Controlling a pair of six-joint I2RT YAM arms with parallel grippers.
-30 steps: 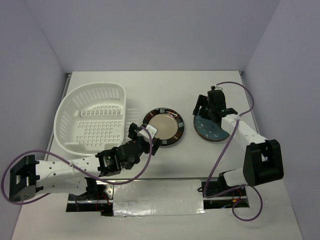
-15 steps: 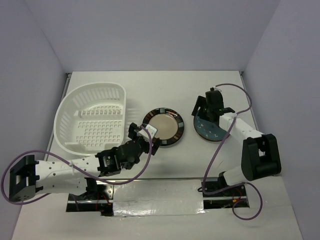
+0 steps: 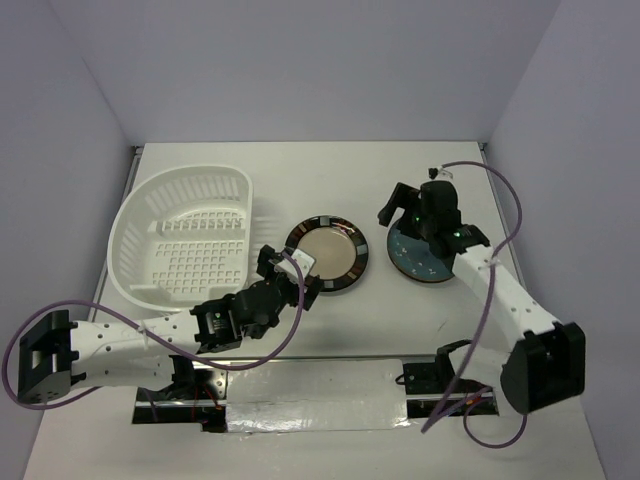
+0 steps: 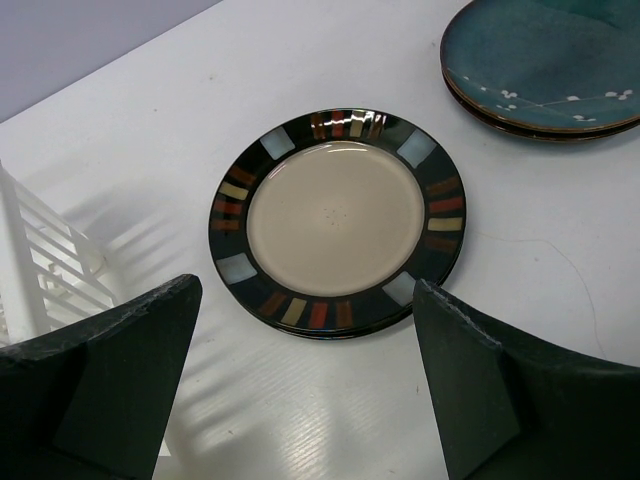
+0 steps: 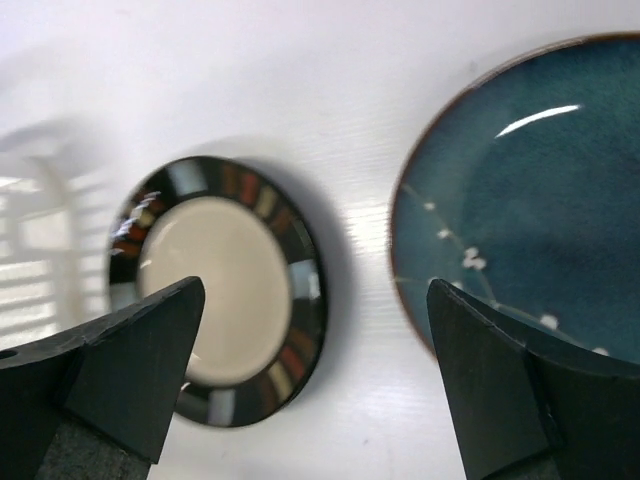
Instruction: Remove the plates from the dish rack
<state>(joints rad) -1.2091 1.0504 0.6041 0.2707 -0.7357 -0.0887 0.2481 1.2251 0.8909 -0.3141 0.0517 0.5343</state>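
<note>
The white dish rack (image 3: 130,215) stands at the back left. The beige-centred plate (image 3: 328,252) lies flat on the table just right of it, and the teal-blue plate (image 3: 424,262) lies flat further right. My left gripper (image 3: 290,272) is open and empty, just short of the beige plate's near-left edge; in the left wrist view the plate (image 4: 335,215) lies ahead of the gripper (image 4: 305,385). My right gripper (image 3: 392,210) is open and empty, above the teal plate's far-left edge. In the right wrist view the gripper (image 5: 315,385) is over the gap between the beige plate (image 5: 215,290) and the teal plate (image 5: 530,210).
The rack's slotted wall (image 4: 40,250) is close to my left gripper's left finger. Lilac walls close the table at the back and both sides. Purple cables loop from both arms. The arm bases (image 3: 310,400) sit on a taped strip at the near edge.
My right arm has swung: its elbow moved right and toward the near edge, and the gripper turned left over the teal plate's edge. The left arm and both plates have not moved.
</note>
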